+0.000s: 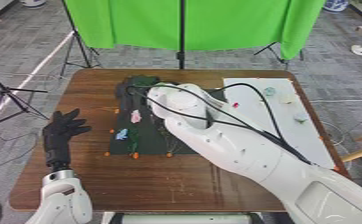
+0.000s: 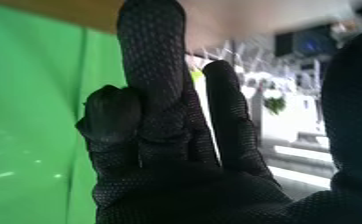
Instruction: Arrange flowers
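My right hand (image 1: 140, 84), in mesh-textured glove fabric, is at the dark mat's (image 1: 153, 148) far end, mostly straight-fingered, one finger bent—holding nothing I can see. A pink flower (image 1: 135, 116) and blue flower (image 1: 121, 134) lie on the mat; pale flowers (image 1: 269, 91) on the flat white board (image 1: 293, 145). My left hand (image 1: 64, 129)—fingers spread, nothing held—is near the wooden table's (image 1: 97, 190) left edge.

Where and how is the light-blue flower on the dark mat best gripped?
Probably by the bloom's sides, with a light pinch from above and slightly left. The light-blue flower lies low near the left edge of the dark mat, with green foliage close on its right. I can't make out its own stem.
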Robot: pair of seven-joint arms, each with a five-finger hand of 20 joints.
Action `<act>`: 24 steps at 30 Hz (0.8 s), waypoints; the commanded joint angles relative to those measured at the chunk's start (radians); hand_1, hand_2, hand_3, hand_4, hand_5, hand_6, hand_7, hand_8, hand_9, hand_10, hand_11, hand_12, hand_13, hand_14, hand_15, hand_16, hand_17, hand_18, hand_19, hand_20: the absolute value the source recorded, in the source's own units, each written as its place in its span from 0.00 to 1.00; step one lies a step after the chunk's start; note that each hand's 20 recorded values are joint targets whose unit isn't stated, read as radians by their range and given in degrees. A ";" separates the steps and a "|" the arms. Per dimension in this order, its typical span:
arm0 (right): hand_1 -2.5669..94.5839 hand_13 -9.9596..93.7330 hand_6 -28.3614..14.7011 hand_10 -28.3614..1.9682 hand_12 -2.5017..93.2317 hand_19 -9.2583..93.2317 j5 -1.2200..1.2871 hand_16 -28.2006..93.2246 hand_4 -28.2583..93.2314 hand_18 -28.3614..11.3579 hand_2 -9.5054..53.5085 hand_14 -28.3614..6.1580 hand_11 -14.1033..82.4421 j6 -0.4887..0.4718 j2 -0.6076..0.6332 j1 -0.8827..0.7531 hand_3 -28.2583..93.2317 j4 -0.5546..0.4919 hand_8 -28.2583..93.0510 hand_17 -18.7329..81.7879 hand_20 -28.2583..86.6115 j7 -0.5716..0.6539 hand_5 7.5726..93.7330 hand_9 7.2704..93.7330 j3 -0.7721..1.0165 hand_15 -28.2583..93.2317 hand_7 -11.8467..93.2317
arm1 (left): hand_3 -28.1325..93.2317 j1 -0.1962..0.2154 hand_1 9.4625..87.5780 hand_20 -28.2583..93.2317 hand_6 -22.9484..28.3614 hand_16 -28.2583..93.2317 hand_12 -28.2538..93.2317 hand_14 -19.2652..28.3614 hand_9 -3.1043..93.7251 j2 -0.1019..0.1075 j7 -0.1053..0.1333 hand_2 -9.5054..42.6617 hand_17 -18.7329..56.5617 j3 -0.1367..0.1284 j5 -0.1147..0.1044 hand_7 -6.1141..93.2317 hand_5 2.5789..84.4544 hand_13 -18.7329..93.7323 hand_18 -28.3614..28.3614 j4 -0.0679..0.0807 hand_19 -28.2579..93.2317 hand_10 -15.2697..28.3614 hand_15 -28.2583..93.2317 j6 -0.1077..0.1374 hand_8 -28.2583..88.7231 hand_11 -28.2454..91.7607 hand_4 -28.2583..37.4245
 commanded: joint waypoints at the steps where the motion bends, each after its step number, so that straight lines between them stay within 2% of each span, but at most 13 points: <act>1: 0.27 0.84 0.62 0.36 0.20 0.91 0.077 0.49 0.12 0.19 0.00 0.53 0.21 0.219 0.291 0.064 0.76 -0.274 0.18 0.62 0.68 0.020 0.40 0.48 0.138 0.62 0.19 | 0.72 0.056 0.13 0.29 0.62 0.21 0.35 0.85 0.70 -0.036 -0.021 0.71 0.57 0.021 0.009 0.14 0.72 0.74 0.95 0.004 0.84 0.76 0.55 -0.015 0.20 0.42 0.00; 3: 0.27 0.84 0.62 0.35 0.20 0.91 0.064 0.49 0.12 0.19 0.00 0.53 0.21 0.370 0.367 0.029 0.76 -0.307 0.18 0.62 0.69 0.026 0.40 0.47 0.178 0.62 0.19 | 0.72 0.055 0.13 0.29 0.62 0.21 0.35 0.85 0.70 -0.037 -0.024 0.71 0.57 0.022 0.013 0.14 0.72 0.74 0.95 0.005 0.84 0.76 0.55 -0.016 0.20 0.42 0.00; 4: 0.26 0.84 0.62 0.33 0.20 0.91 0.053 0.49 0.12 0.20 0.00 0.53 0.21 0.492 0.413 0.010 0.76 -0.313 0.18 0.62 0.69 0.028 0.39 0.46 0.195 0.62 0.19 | 0.72 0.052 0.13 0.29 0.62 0.21 0.35 0.85 0.70 -0.038 -0.024 0.71 0.57 0.023 0.012 0.14 0.72 0.74 0.95 0.007 0.84 0.76 0.55 -0.020 0.20 0.42 0.00; 7: 0.24 0.83 0.61 0.29 0.21 0.92 0.038 0.49 0.12 0.21 0.00 0.53 0.21 0.595 0.501 -0.052 0.76 -0.339 0.18 0.63 0.69 0.058 0.38 0.45 0.269 0.65 0.19 | 0.72 0.055 0.13 0.29 0.62 0.21 0.35 0.85 0.70 -0.041 -0.031 0.71 0.57 0.022 0.015 0.14 0.72 0.74 0.95 0.008 0.84 0.76 0.55 -0.025 0.20 0.42 0.00; 15: 0.24 0.83 0.64 0.32 0.23 0.92 0.008 0.48 0.12 0.19 0.00 0.50 0.24 0.493 0.725 -0.352 0.75 -0.401 0.17 0.63 0.69 0.199 0.44 0.58 0.576 0.68 0.21 | 0.72 0.057 0.13 0.29 0.62 0.21 0.35 0.85 0.70 -0.045 -0.030 0.70 0.57 0.014 0.013 0.14 0.72 0.74 0.95 0.013 0.84 0.76 0.55 -0.036 0.20 0.42 0.00; 21: 0.27 0.85 0.65 0.36 0.24 0.94 0.007 0.48 0.12 0.19 0.00 0.51 0.29 0.374 0.742 -0.501 0.75 -0.341 0.17 0.65 0.69 0.274 0.53 0.70 0.696 0.68 0.23 | 0.72 0.063 0.13 0.29 0.62 0.21 0.35 0.85 0.70 -0.052 -0.033 0.70 0.57 0.011 0.015 0.14 0.72 0.74 0.95 0.013 0.84 0.76 0.55 -0.041 0.20 0.42 0.00; 24: 0.30 0.87 0.67 0.40 0.23 0.95 0.025 0.48 0.12 0.20 0.00 0.54 0.30 0.374 0.729 -0.534 0.75 -0.303 0.16 0.66 0.68 0.302 0.57 0.76 0.712 0.68 0.24 | 0.72 0.059 0.13 0.29 0.62 0.21 0.35 0.85 0.70 -0.053 -0.033 0.70 0.57 0.015 0.017 0.14 0.72 0.74 0.95 0.013 0.84 0.76 0.55 -0.045 0.20 0.42 0.00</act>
